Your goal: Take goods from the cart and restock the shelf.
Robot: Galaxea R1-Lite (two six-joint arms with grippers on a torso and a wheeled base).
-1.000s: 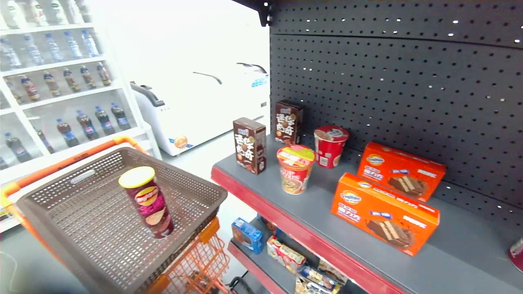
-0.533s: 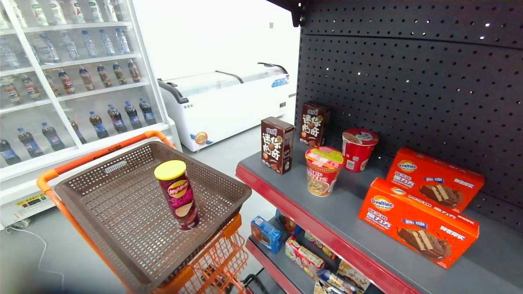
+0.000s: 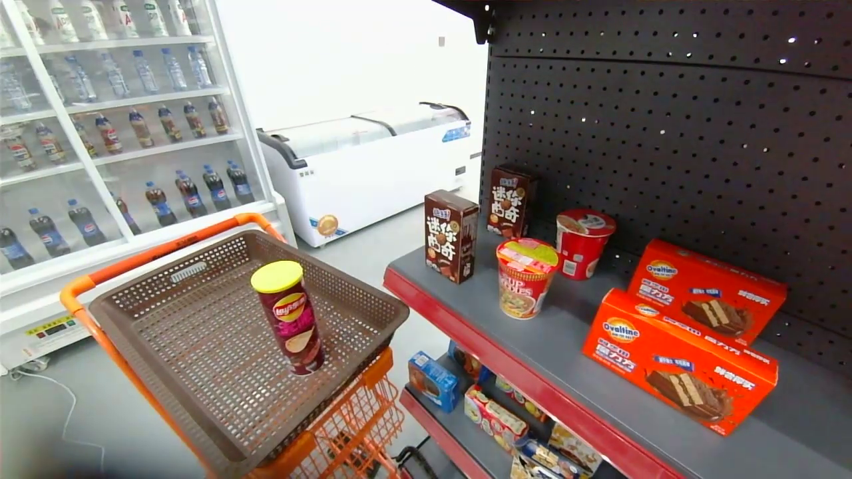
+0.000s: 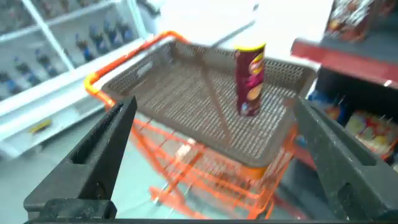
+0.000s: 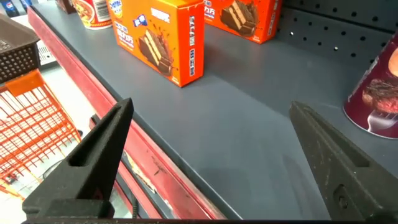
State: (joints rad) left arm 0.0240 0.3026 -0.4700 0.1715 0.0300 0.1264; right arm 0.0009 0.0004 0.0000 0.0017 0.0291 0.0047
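Left gripper (image 4: 214,106) hangs with its fingers spread wide and nothing between them. It is aimed at the chip can (image 4: 250,78), which stands upright in the brown basket (image 3: 133,293) atop the orange cart (image 3: 166,247). Pickup looks to be the step in hand; next, I judge, the fingers must close around the can's middle. Rightward, the shelf (image 3: 546,346) has bare grey room near the orange boxes (image 3: 679,362), where the right gripper (image 5: 211,109) hovers, equally agape and empty.
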